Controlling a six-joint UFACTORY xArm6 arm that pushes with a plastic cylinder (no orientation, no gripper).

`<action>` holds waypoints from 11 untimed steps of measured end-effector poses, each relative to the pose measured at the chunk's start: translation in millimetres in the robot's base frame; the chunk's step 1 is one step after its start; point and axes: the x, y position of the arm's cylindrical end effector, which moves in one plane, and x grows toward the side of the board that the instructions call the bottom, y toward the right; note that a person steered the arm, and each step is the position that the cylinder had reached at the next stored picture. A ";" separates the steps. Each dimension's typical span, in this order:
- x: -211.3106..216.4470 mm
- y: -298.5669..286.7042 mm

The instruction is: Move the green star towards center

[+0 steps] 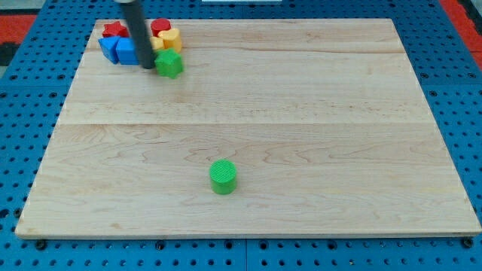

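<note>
No gripper on this arm, so there is nothing to read as wide, narrow or holding: just a dark rod coming down from the view's top, and my tip [148, 68] sits low on the desk [316, 113] in the upper-left corner. Right beside it, on the view's right, is the green star [170, 64]; tip and star look to be touching or as good as, though the rod's blur makes the exact contact hard to call. The star is at the edge of a tight cluster, far up and to the left of the desk's middle. Behind the rod, blue blocks [119, 50] lie in a row to the view's left of my tip, their shapes partly hidden. Above them, a red block [114, 29] pokes out on the left of the rod and another red block [160, 26] on the right. A yellow block [170, 39] is wedged just above the star, close against it. Well apart from all this, down in the lower middle of the desk, a green cylinder [223, 177] stands alone, upright. Around the desk runs a blue pegboard [452, 105].
</note>
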 end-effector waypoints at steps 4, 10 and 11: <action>66.9 184.7; 105.0 97.8; 66.2 110.4</action>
